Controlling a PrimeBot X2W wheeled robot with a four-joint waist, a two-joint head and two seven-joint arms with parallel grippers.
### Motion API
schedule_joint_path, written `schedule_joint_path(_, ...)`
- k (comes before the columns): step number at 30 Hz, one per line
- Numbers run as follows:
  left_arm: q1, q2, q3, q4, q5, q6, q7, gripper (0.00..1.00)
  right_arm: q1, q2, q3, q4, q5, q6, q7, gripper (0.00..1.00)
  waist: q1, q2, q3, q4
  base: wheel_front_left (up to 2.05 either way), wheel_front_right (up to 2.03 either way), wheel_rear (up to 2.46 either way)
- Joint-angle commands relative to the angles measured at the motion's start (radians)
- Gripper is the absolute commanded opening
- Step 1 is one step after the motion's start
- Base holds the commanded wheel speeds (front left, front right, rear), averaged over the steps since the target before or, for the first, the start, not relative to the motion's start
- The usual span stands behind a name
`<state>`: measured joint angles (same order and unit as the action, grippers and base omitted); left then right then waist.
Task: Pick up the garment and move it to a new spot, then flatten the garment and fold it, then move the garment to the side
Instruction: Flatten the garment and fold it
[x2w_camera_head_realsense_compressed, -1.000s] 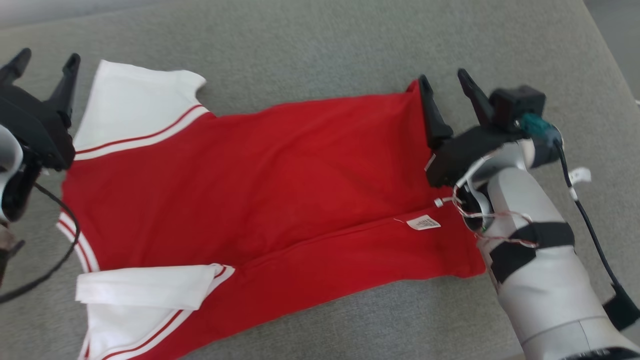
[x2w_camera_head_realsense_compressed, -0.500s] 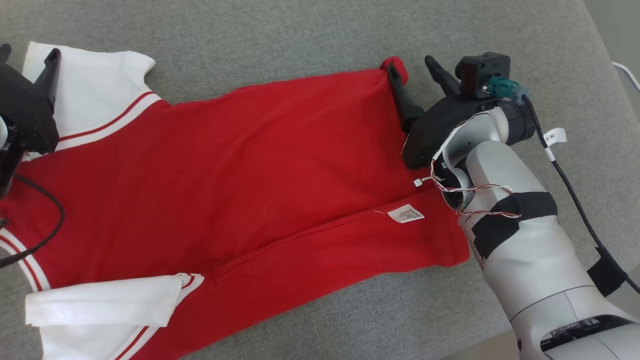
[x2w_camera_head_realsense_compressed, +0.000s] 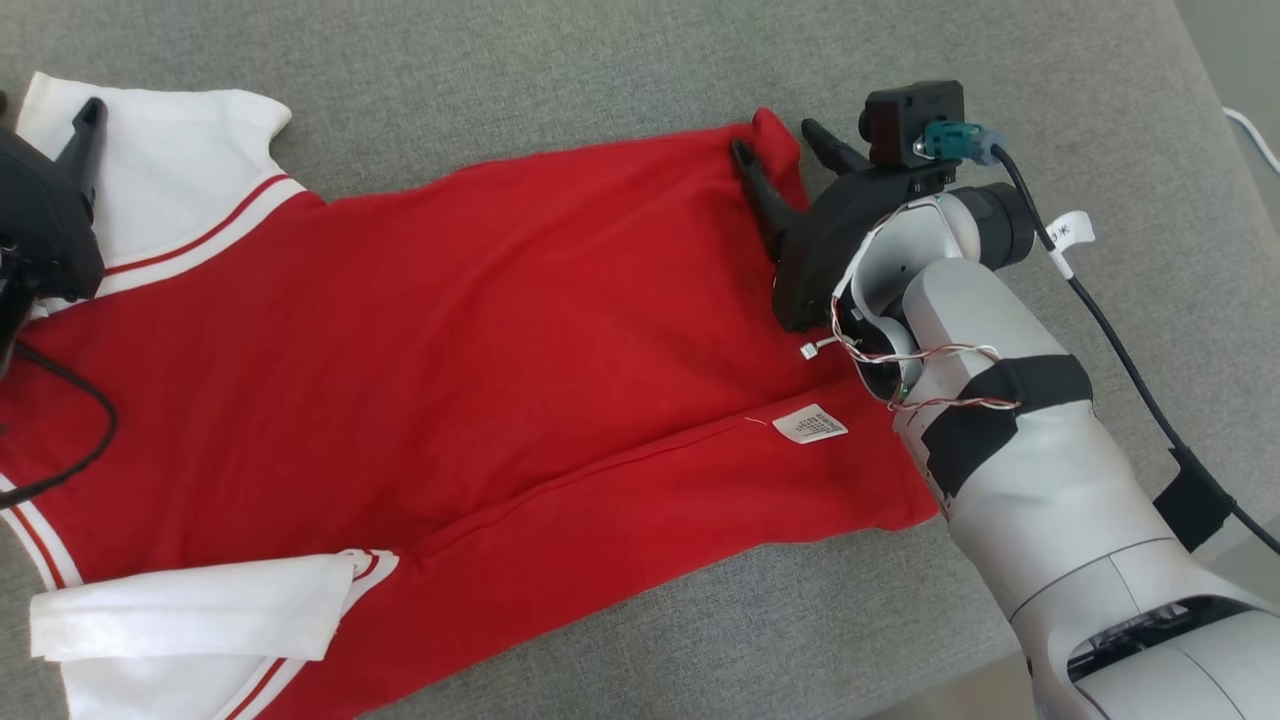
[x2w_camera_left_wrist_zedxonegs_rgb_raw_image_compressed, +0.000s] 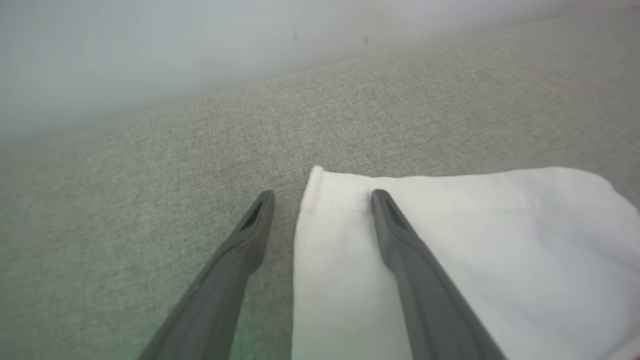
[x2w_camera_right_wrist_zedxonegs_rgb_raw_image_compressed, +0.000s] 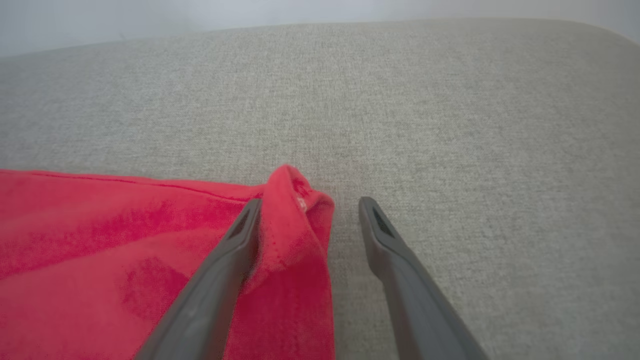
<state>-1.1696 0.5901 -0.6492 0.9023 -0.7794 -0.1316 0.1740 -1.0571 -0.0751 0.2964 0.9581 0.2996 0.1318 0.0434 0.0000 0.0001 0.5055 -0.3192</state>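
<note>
Straddling a corner each, both grippers are at the garment (x2w_camera_head_realsense_compressed: 450, 330), which lies spread flat across the grey cushion (x2w_camera_head_realsense_compressed: 560, 70), red body in the middle, white sleeves at the robot's left. Now the right gripper (x2w_camera_right_wrist_zedxonegs_rgb_raw_image_compressed: 310, 204): jaws wide apart, nothing clenched, one finger on the red cloth, the other over bare cushion, and a small raised fold of the hem corner (x2w_camera_right_wrist_zedxonegs_rgb_raw_image_compressed: 295, 182) between them. Over to the left gripper (x2w_camera_left_wrist_zedxonegs_rgb_raw_image_compressed: 322, 196): jaws spread too, gripping nothing, one finger over the far sleeve (x2w_camera_left_wrist_zedxonegs_rgb_raw_image_compressed: 475, 240), the other over cushion, sleeve edge running between. A white label (x2w_camera_head_realsense_compressed: 812, 424) shows on the red near the hem.
</note>
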Motion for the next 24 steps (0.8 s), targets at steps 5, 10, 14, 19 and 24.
schedule_joint_path(5,-0.006,-0.002,-0.027,0.021,-0.031,0.002,0.003,0.2,-0.039,0.009,0.02,0.021,0.019,-0.002,0.007,0.0,0.0,-0.0001,0.023,0.004,0.0,0.0,0.0)
schedule_joint_path(10,-0.015,-0.009,-0.047,0.021,-0.059,0.002,-0.065,0.0,-0.063,-0.02,0.006,0.033,0.009,-0.002,-0.09,0.0,0.0,-0.0001,0.008,0.034,0.0,0.0,0.0)
schedule_joint_path(14,-0.022,-0.027,-0.046,0.006,-0.076,0.002,-0.144,0.0,-0.058,-0.045,-0.007,0.061,-0.004,-0.002,-0.161,0.0,0.0,-0.0001,-0.028,0.061,0.0,0.0,0.0)
schedule_joint_path(19,0.017,-0.042,-0.07,-0.039,-0.118,0.002,-0.211,0.0,-0.022,-0.055,-0.002,0.096,0.011,-0.002,-0.208,0.0,0.0,-0.0001,-0.071,0.095,0.0,0.0,0.0)
schedule_joint_path(24,0.078,-0.054,-0.096,-0.11,-0.156,0.002,-0.281,0.0,0.029,-0.076,0.01,0.12,0.032,-0.002,-0.241,0.0,0.0,-0.0001,-0.116,0.134,0.0,0.0,0.0)
